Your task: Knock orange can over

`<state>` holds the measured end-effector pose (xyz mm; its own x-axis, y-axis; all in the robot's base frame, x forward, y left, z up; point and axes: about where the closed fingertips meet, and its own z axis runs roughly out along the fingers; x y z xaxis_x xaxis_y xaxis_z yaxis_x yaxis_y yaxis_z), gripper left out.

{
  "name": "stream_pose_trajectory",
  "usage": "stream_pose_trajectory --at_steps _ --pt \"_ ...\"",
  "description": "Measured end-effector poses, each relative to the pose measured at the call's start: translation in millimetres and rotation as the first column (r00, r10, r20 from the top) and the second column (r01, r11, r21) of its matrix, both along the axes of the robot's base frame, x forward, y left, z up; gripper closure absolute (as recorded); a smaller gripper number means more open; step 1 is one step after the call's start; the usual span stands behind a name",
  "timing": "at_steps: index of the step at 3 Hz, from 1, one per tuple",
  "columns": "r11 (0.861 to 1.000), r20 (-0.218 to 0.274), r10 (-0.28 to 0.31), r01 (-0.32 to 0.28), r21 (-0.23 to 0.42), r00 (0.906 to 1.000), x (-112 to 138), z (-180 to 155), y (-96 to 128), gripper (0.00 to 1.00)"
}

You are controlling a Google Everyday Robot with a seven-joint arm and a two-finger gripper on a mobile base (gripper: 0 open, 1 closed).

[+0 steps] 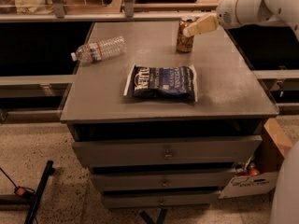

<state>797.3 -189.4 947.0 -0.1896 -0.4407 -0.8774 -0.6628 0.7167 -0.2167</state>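
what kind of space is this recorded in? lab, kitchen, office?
Probably a lab or workshop test area, not a home: a grey metal drawer cabinet serves as table, on a speckled hard floor, a cardboard box beside it. The cream gripper is by the top of the small orange-brown drink can.
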Motion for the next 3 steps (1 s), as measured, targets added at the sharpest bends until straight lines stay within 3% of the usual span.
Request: stream_pose_trajectory --at_steps 2,3 --pt "0.996 0.063 -0.007 0.001 0.094 0.9980 31.6 -47.9 2.5 0.00" --pt "0.990 0.059 0.011 -0.020 0.138 0.9982 40.3 -67.8 15.3 0.19"
